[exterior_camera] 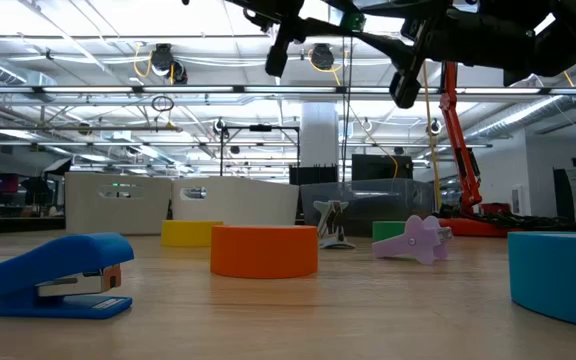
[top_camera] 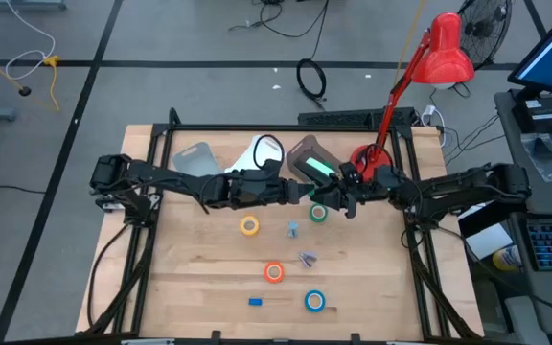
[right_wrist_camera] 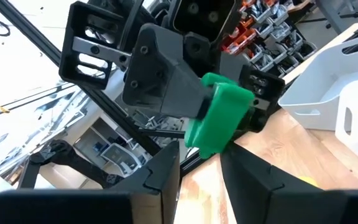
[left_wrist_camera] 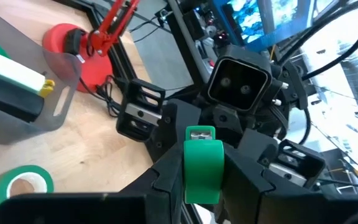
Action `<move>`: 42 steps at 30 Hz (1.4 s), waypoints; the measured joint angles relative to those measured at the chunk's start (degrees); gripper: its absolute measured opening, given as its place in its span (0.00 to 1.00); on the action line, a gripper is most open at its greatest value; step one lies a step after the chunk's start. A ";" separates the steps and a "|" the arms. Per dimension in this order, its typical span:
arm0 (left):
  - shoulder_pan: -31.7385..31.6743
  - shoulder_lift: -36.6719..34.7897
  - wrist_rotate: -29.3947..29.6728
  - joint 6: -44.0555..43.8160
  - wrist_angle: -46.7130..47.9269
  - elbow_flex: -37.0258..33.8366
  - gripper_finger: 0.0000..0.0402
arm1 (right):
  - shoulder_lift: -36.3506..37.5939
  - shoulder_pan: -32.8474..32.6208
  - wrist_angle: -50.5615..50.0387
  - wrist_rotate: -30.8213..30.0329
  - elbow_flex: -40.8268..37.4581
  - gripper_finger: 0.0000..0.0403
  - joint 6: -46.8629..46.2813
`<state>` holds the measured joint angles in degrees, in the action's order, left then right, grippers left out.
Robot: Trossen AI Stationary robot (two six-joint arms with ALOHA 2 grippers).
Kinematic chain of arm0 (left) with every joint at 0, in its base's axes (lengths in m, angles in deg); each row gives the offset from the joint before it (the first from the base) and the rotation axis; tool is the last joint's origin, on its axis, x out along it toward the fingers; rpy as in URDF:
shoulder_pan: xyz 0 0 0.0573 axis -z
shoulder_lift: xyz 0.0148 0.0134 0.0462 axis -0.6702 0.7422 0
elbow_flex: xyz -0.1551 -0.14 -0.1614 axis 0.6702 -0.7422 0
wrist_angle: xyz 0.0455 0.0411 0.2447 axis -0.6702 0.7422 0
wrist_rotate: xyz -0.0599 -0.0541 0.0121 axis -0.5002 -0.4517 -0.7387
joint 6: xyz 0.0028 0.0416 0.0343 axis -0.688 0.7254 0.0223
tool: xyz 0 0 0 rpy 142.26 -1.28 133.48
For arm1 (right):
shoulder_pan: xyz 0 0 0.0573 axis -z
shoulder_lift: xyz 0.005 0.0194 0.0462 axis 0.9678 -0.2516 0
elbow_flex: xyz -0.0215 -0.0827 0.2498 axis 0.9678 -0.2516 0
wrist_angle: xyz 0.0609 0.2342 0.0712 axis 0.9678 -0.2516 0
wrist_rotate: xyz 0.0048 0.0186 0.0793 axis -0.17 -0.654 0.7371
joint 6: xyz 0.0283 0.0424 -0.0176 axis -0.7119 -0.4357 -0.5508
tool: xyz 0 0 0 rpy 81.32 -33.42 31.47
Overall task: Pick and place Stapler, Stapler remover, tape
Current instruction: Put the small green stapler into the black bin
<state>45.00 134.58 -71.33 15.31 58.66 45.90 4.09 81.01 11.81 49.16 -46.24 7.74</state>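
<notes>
High view: both arms reach in over the back half of the table (top_camera: 199, 278) and meet nose to nose, left gripper (top_camera: 300, 190) against right gripper (top_camera: 345, 195). That reads to me as a mid-air handover, done there because neither arm covers the whole width. The bins sit just behind: clear bin (top_camera: 195, 158), white bin (top_camera: 266, 151), grey bin (top_camera: 307, 153). Green tape (top_camera: 318, 213) lies right under the meeting point. Yellow tape (top_camera: 248, 225), orange tape (top_camera: 274, 272) and blue tape (top_camera: 314, 301) are strung out toward the front, all flat on the wood. The blue stapler (top_camera: 255, 301) and two staple removers (top_camera: 293, 228) (top_camera: 308, 257) are loose among them. Low view: everything on the table is untouched and both grippers hang well clear above it. Left wrist view: the green stapler (left_wrist_camera: 202, 165) stands upright between dark fingers with the right arm's camera staring straight back, so the two are lined up on one axis. Right wrist view: the stapler is clamped in the left gripper's closed fingers. The right's own fingers are only part open, close in on either side of it, and I can't tell if they touch it yet. My call: the right needs to close before the left lets go. The risk is the stapler slipping or twisting in the swap, since it is smooth plastic held by one end.
</notes>
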 joint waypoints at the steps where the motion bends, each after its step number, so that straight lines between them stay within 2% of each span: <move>1: 0.14 -0.02 0.01 0.02 -0.01 0.00 0.23 | 0.00 0.12 0.30 0.01 -0.01 0.26 -0.04; 15: 0.50 -0.02 -0.06 -0.22 0.26 0.00 0.23 | 0.00 1.18 0.40 -0.02 -0.01 0.30 -0.21; 26: 0.59 -0.09 -0.20 -0.17 0.24 0.00 0.23 | 0.04 1.20 0.39 -0.07 -0.01 0.15 0.04; 42: 0.96 -0.09 -0.18 1.54 0.19 0.00 0.23 | 0.07 1.21 0.68 -0.24 -0.01 0.15 -0.06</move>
<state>45.96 134.49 -71.51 16.85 58.85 45.90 4.15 82.22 12.49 48.92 -46.25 7.68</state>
